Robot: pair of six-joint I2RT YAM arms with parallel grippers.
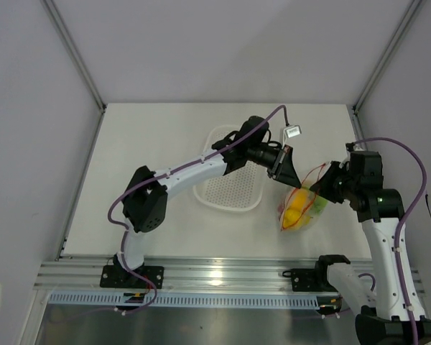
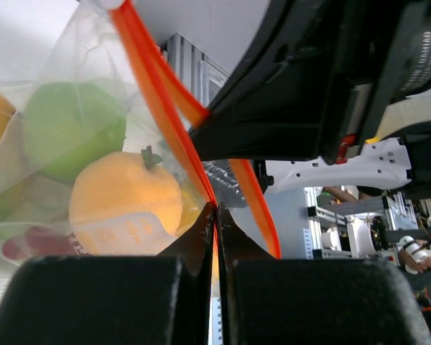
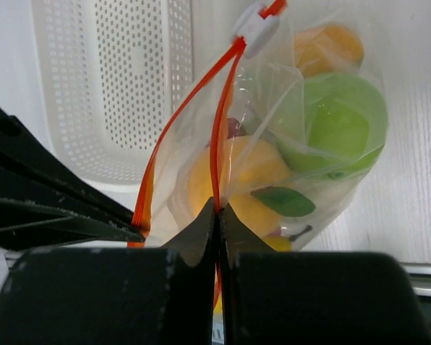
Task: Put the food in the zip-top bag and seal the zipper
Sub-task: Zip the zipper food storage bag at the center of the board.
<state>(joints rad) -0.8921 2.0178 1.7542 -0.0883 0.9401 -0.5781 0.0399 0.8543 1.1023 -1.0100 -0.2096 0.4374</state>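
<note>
Slippage worries me most: each gripper pinches only one thin lip of the zipper (image 3: pixel 219 122), so the weight of the food (image 3: pixel 251 172) could pull a lip free and tip the bag (image 1: pixel 299 210). Its mouth gapes between the two pinches, so a tilt might roll the apple (image 2: pixel 72 129) out before sealing. Left gripper (image 2: pixel 215 215) is clamped tight on one orange lip; right gripper (image 3: pixel 217 212) is clamped likewise on the other. Bag sits just right of the basket (image 1: pixel 230 188), between both grippers, food inside
</note>
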